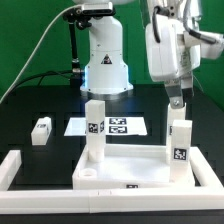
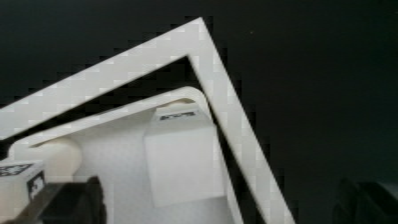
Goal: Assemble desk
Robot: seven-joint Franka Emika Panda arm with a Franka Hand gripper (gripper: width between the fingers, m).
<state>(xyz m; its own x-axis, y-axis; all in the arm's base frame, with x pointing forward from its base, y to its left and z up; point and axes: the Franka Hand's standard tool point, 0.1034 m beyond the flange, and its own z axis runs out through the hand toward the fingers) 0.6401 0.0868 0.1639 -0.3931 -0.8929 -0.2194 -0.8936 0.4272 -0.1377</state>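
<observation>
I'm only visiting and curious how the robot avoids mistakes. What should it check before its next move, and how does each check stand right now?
1. Fingers empty: ok; the wrist view shows them apart with nothing between.
2. Desk top flat inside the border bars: ok.
3. Left leg and both right legs upright at the desk top's corners: ok.
4. All three standing legs fully seated: cannot tell.
5. Loose leg free on the table, nothing on it: ok.
6. Fingers clear of the rear right leg: cannot tell; they hang close above it.
</observation>
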